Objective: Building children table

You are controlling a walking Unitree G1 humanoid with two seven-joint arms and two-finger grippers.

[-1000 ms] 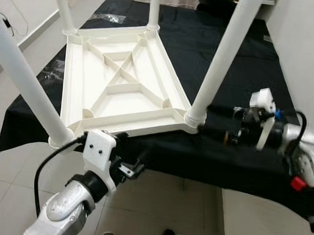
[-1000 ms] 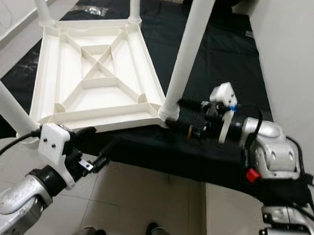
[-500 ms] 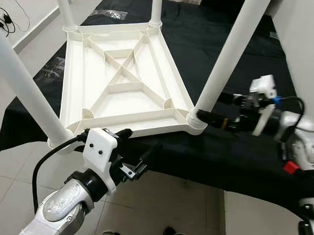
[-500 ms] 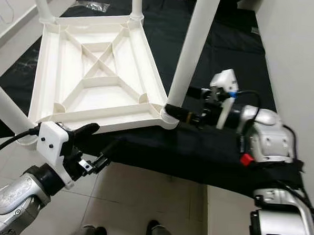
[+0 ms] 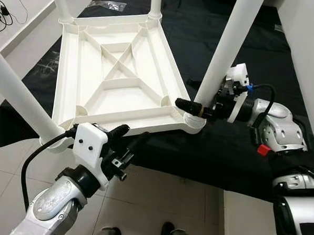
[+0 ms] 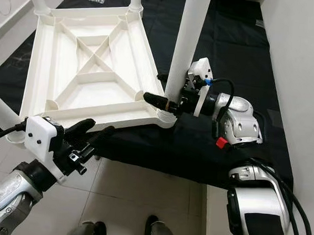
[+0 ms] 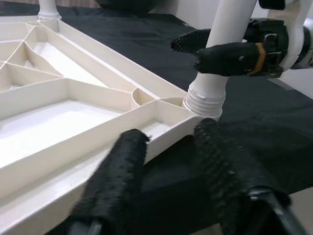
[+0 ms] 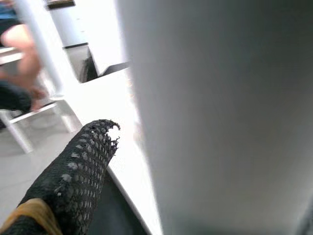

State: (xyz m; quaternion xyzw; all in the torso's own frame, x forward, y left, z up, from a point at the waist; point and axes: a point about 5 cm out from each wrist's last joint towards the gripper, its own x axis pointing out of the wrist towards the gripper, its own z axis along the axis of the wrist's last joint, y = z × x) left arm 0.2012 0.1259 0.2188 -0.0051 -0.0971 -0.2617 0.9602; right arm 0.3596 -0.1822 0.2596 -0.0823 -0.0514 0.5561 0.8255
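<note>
1. Now the right gripper (image 5: 195, 106) is seen at centre right of the left eye view, its fingers set astride the base of the near-right leg (image 5: 223, 52); one finger (image 7: 232, 51) lies in front of the leg and the other behind it, apart but close against the white tube. A second ago the gripper was lower and further right, just short of the socket; it has since been pushed in around the leg.

2. The upturned table top (image 5: 117, 78) is found in the upper left and centre of the frame, lying on the black cloth (image 5: 239, 148) with its ribbed underside up and four legs standing in the corner sockets.

3. The left gripper (image 5: 125, 142) is held at lower left, just beside the near rim of the table top, its fingers (image 7: 115, 181) spread and holding nothing.

4. The leg is judged to be about to be gripped for seating or tightening in its socket (image 7: 204, 100).
</note>
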